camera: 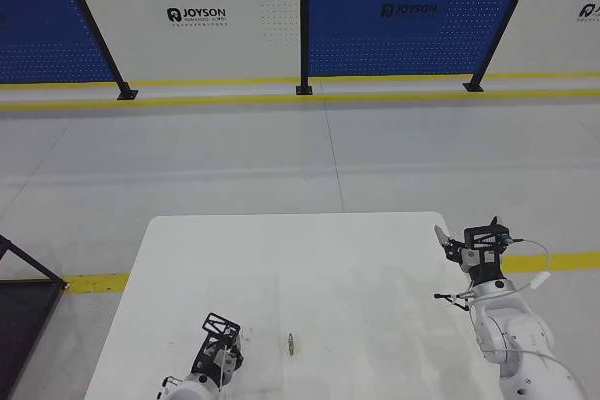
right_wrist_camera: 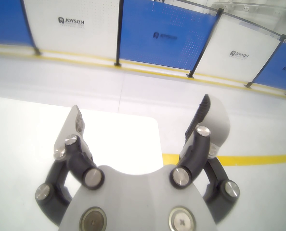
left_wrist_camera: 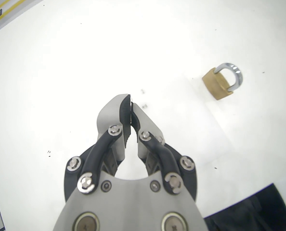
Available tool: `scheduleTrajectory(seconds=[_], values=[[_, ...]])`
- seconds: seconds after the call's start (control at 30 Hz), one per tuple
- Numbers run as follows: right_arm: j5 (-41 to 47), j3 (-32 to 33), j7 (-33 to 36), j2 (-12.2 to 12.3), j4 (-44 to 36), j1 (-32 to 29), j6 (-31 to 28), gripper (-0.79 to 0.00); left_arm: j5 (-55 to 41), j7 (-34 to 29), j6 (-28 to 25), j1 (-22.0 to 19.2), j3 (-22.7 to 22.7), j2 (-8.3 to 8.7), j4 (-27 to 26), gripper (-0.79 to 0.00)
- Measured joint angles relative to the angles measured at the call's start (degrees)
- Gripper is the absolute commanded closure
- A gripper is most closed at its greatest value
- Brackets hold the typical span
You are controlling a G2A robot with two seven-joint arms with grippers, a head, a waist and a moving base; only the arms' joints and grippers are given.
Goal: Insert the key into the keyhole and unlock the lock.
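Note:
A small brass padlock (left_wrist_camera: 217,86) with a silver shackle pushed in lies on the white table (camera: 330,260), near its front edge (camera: 292,344). My left gripper (left_wrist_camera: 131,98) hovers low over the table, a short way left of the padlock (camera: 223,350). It is shut, and a thin pale strip that looks like the key edge-on shows between its pads. My right gripper (right_wrist_camera: 140,103) is open with nothing between its fingers. It is raised at the table's far right edge (camera: 468,232), well away from the padlock.
A black frame (camera: 10,290) stands on the floor left of the table. Behind the table lies grey floor with yellow lines, then a fence of blue and white panels (camera: 210,40). A few tiny dark specks (left_wrist_camera: 144,98) dot the tabletop.

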Motion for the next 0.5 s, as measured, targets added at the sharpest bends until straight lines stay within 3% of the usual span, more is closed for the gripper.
scheduleTrajectory(seconds=[0.23,0.5], values=[[0.0,0.0,0.0,0.0,0.0,0.0,0.0,-0.785,-11.5,10.6,-10.1,5.2,-5.9,0.73,-3.3,0.0],[0.0,0.0,0.0,0.0,0.0,0.0,0.0,-0.785,-21.2,23.7,-30.1,7.4,-13.2,1.92,1.6,0.0]])
